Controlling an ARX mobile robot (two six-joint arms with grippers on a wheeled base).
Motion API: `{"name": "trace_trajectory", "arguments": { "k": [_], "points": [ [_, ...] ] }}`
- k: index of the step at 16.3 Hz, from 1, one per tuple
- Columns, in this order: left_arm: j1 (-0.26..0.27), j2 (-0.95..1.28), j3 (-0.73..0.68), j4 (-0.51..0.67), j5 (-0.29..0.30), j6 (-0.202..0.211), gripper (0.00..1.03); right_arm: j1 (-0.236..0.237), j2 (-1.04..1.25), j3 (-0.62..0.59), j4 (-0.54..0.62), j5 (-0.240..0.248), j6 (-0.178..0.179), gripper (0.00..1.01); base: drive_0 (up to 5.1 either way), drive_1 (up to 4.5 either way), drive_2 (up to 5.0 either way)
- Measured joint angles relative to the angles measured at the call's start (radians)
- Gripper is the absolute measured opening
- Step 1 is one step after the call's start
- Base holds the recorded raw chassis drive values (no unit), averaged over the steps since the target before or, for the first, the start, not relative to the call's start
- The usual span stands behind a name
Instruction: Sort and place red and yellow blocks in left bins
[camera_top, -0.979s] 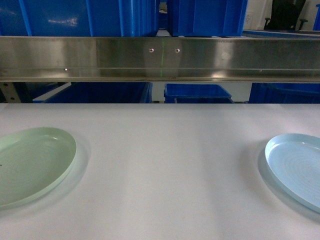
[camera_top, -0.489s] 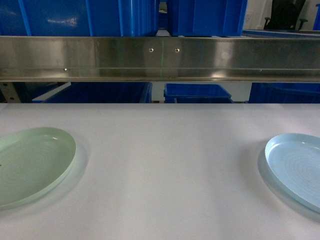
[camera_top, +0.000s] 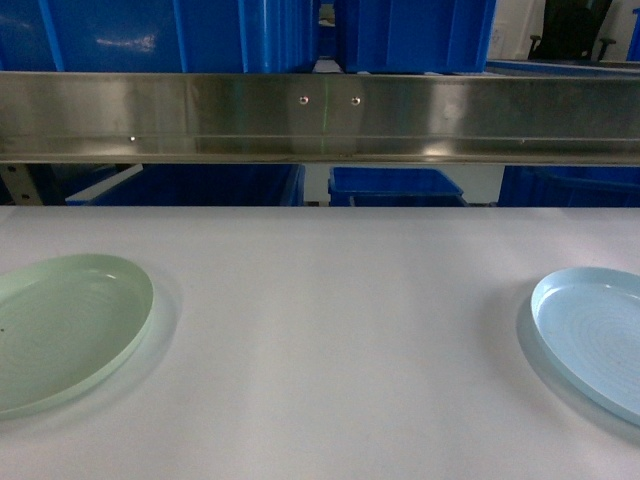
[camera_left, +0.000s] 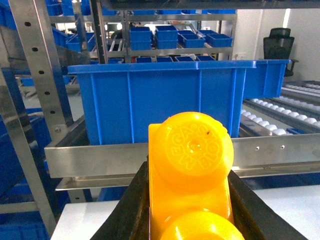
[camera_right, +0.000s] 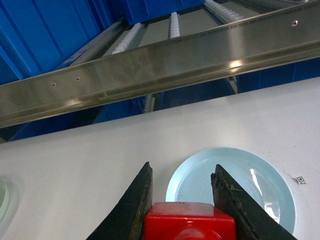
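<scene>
Status: both arms loaded, neither block binned yet.

L arm: left gripper (camera_left: 190, 220) is pinching the yellow block (camera_left: 192, 175) between its dark fingers, studs facing the wrist cam. The block is held up off the counter, facing the blue bin (camera_left: 165, 95) that sits on the steel shelf rail (camera_left: 150, 155). The bin rim looks roughly level with or above the block, so more lift is prob. needed before moving fwd.

R arm: right gripper (camera_right: 182, 200) is pinching the red block (camera_right: 190, 222), held above the white counter (camera_right: 75, 165) near the pale blue plate (camera_right: 240, 185). Nothing lies on that plate.

Head view: no arms or blocks visible. It shows only the counter, a pale green plate (camera_top: 60, 330) at left, the blue plate at right, and the rail w/ blue bins above.

Procedure (judged):
1. Raise the L arm until the block's lower edge clears the bin rim; don't drag it across the rim.
2. Advance until the block is well inside the walls, not over the rail.
3. Release only once motion has stopped, and keep the drop short to limit bounce.
4. Keep the R arm parked w/ grip unchanged; it must cross leftward for its own bin, so sequence the arms to avoid a clash.

Risk: a block striking the rim may fall behind the rail, out of reach.
</scene>
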Motion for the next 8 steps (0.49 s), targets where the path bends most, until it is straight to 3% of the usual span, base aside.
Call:
{"name": "trace_trajectory", "arguments": {
  "k": [2,5,8],
  "points": [
    [-0.005,0.0,0.0,0.005,0.008,0.001,0.29,0.0,-0.002,0.0,0.011,0.0,0.004,0.29,0.0,0.0,0.0],
    [-0.015,0.003,0.0,0.006,0.007,0.006,0.29,-0.056,0.009,0.035,-0.021,-0.044,0.113,0.29,0.0,0.0,0.0],
    [-0.015,0.003,0.0,0.007,0.008,0.008,0.29,-0.058,0.011,0.035,-0.022,-0.049,0.142,0.29,0.0,0.0,0.0]
  ]
}}
